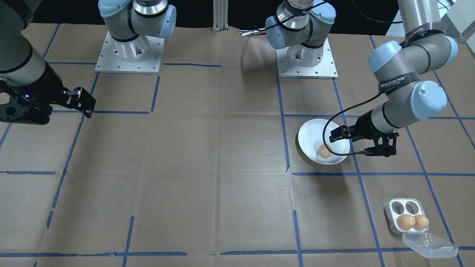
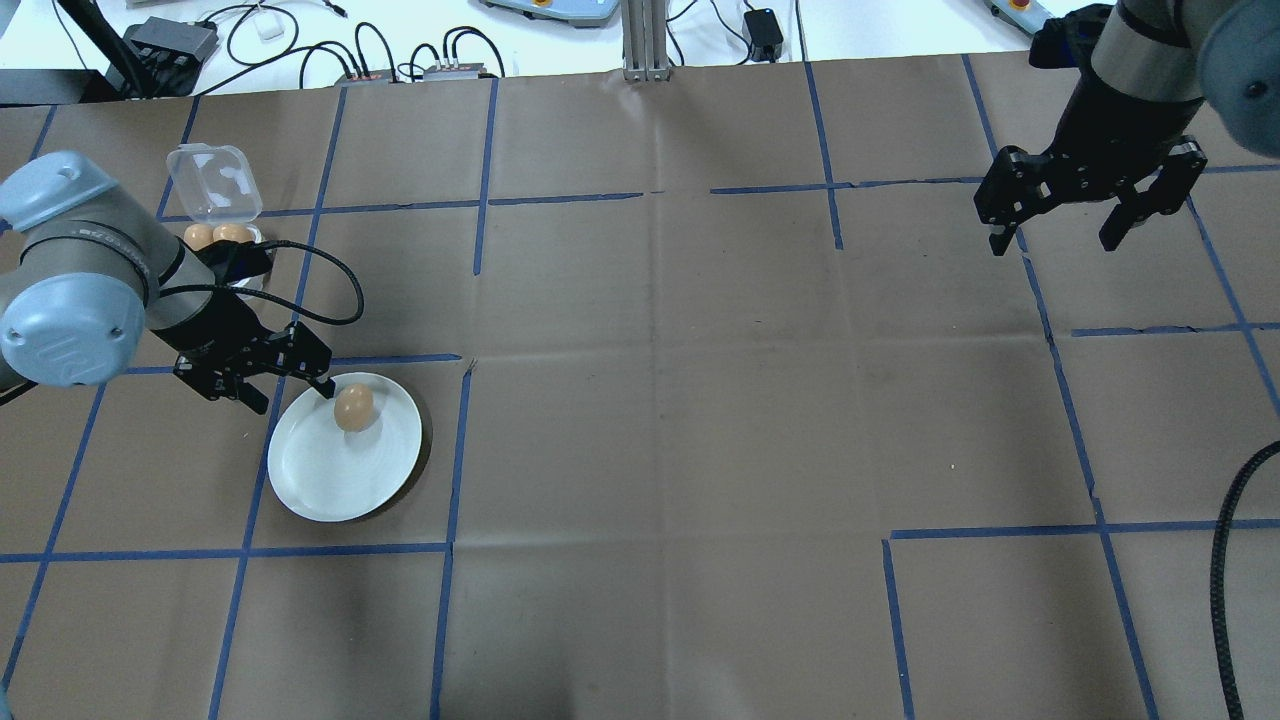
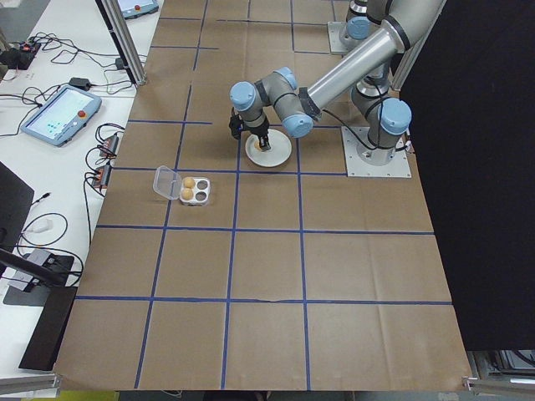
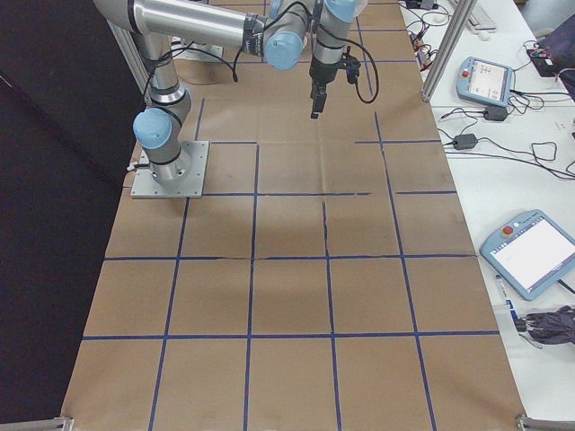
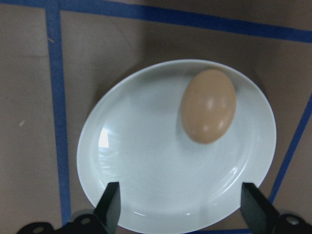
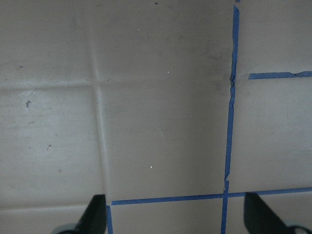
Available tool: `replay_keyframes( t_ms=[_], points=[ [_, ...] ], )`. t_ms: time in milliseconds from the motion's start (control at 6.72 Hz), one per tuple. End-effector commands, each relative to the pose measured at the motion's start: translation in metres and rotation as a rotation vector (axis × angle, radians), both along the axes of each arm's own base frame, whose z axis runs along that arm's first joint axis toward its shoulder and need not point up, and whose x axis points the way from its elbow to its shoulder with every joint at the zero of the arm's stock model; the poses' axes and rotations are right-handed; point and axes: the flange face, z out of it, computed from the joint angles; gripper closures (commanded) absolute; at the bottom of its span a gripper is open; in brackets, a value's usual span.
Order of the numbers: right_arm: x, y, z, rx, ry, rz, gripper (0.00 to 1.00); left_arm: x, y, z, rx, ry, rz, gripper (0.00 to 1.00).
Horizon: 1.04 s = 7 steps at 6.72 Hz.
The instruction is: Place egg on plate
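Egg (image 2: 354, 408) lies on its side on the white plate (image 2: 330, 480), off-centre toward roughly 12–1 o'clock of the plate in the overhead view, near the rim but inside it. Nothing touches it. Left gripper (image 2: 262, 378) hangs at about 10 o'clock of the plate, over its edge, fingers spread wide and empty; in the left wrist view both fingertips (image 5: 110, 205) flank the plate's near rim with the egg clear of them. Placement looks done — the step in hand is the retreat. To do it well: lift straight up before any sideways travel, jaws kept wide so no tip clips the egg or rim, since it could roll. Egg tray (image 2: 228, 238) with two eggs sits beyond, at 11 o'clock. Right gripper (image 2: 1090, 205) is well apart, fingers spread, holding nothing.
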Motion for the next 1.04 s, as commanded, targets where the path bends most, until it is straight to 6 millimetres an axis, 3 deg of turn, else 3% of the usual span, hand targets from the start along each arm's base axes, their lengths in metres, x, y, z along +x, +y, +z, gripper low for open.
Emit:
replay_keyframes(
  t_ms=[0, 149, 446, 595, 892],
  points=[
    [0.000, 0.000, 0.000, 0.000, 0.000, 0.000, 0.00, 0.039, -0.060, 0.029, -0.085, -0.085, -0.210, 0.05],
    [0.000, 0.000, 0.000, 0.000, 0.000, 0.000, 0.00, 0.060, -0.089, 0.032, -0.108, -0.103, -0.346, 0.05],
    [0.000, 0.000, 0.000, 0.000, 0.000, 0.000, 0.00, 0.109, -0.126, 0.032, -0.166, -0.082, -0.683, 0.05],
    [0.000, 0.000, 0.000, 0.000, 0.000, 0.000, 0.00, 0.121, -0.144, 0.027, -0.195, -0.077, -0.884, 0.05],
    [0.000, 0.000, 0.000, 0.000, 0.000, 0.000, 0.00, 0.137, -0.175, 0.017, -0.216, -0.073, -1.048, 0.05]
  ],
)
